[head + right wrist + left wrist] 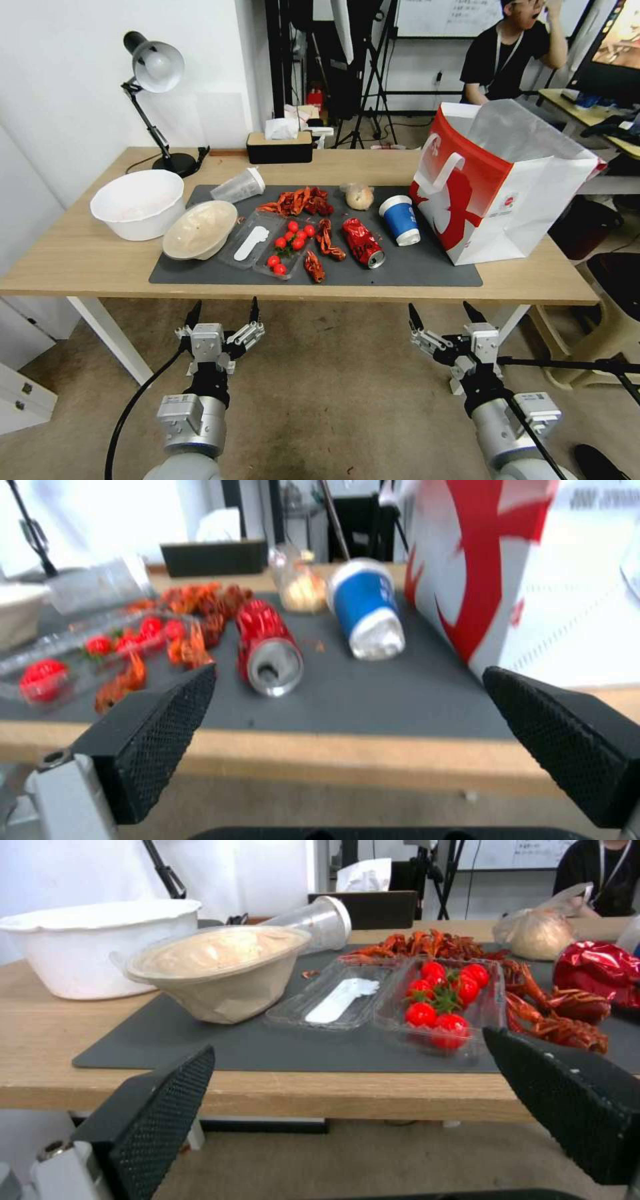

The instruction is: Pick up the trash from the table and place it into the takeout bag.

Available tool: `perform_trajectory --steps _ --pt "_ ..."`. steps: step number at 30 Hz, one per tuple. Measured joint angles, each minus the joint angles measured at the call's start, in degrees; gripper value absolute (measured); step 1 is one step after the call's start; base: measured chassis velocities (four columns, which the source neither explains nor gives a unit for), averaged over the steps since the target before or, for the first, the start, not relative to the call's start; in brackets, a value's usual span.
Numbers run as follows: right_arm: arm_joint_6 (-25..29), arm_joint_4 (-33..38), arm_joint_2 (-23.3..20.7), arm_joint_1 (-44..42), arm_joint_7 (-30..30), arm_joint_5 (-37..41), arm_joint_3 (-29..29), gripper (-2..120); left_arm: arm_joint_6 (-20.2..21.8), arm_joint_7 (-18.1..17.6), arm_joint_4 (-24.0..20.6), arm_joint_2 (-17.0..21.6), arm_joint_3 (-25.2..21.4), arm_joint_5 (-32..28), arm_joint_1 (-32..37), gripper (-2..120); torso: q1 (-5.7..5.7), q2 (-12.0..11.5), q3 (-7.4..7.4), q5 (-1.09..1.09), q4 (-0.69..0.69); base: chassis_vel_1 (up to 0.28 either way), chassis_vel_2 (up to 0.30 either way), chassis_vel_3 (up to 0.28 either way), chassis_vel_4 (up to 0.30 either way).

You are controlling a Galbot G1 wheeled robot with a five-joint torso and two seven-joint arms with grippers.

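The red soda can point(363, 243) lies on the worktop point(80, 260), long axis near-to-far, just beyond the wide-open right hand point(441, 313), nearer than the left hand point(223, 312), also spread wide.

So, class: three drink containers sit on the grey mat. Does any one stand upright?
No, the blue paper cup, beside the takeout bag, lies on its side. The red soda can and the clear plastic cup both lie on their sides.
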Motion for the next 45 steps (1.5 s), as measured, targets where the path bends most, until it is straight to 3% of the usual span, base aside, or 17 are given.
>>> perform_trajectory --steps 2,4,10,11,17,23,28,31,36,45 --pt "1.2 -0.35 -1.3 1.24 -0.66 1.28 0.16 100 -0.48 0.03 0.13 -0.02 0.01 0.07 0.02 100 0.0 0.0 0.0 0.0 0.02 0.0 0.0 0.0 0.0" --pt "5.94 -1.13 -2.29 2.27 -2.59 3.23 0.64 100 -0.55 0.15 0.73 0.65 0.57 -0.08 -1.2 100 0.0 0.0 0.0 -0.01 0.01 0.0 0.0 0.0 0.0" --pt "8.25 -2.5 -3.95 4.77 -3.88 6.27 1.59 100 0.39 0.19 1.63 2.05 1.79 -1.99 -3.3 100 0.0 0.0 0.0 0.0 0.01 0.0 0.0 0.0 0.0" --pt "7.69 -3.41 -5.36 6.55 -4.19 7.86 1.73 100 0.59 0.19 1.75 2.56 1.85 -2.5 -3.62 100 0.0 0.0 0.0 0.0 -0.03 0.0 0.0 0.0 0.0" --pt "5.7 -8.28 -11.11 13.64 -4.72 12.98 -0.62 100 0.45 0.16 1.76 3.0 0.81 -3.05 -3.56 100 0.0 0.0 0.0 0.01 0.01 0.0 0.0 0.0 0.0" --pt "5.02 -15.71 -15.77 22.69 -2.83 16.35 -7.0 100 0.29 0.13 1.3 2.96 -0.03 -3.01 -2.99 100 0.0 0.0 0.01 -0.01 0.01 0.0 0.0 0.0 0.0" --pt "2.29 -21.58 -15.84 30.13 0.62 16.68 -11.87 100 0.18 0.07 1.13 2.51 -0.24 -2.42 -2.46 100 0.0 0.0 0.01 0.0 0.01 0.0 0.0 0.0 0.0" --pt "-2.22 -24.61 -15.86 34.73 3.82 17.12 -14.64 100 0.11 0.01 0.93 2.37 -0.84 -2.2 -2.11 100 0.0 -0.01 0.01 0.0 0.01 0.0 0.0 0.0 0.0" --pt "-7.42 -26.69 -16.39 37.77 6.33 17.76 -17.16 100 -0.54 -0.1 1.19 2.4 -1.7 -2.27 -1.91 100 0.0 0.0 0.0 -0.01 0.01 0.0 0.0 0.0 0.0" --pt "-10.1 -28.77 -15.92 38.63 5.64 17.69 -17.86 100 -0.97 -0.27 2.03 2.52 -1.98 -2.2 -2.0 100 0.0 0.0 0.0 0.0 0.0 0.0 0.0 0.0 0.0"
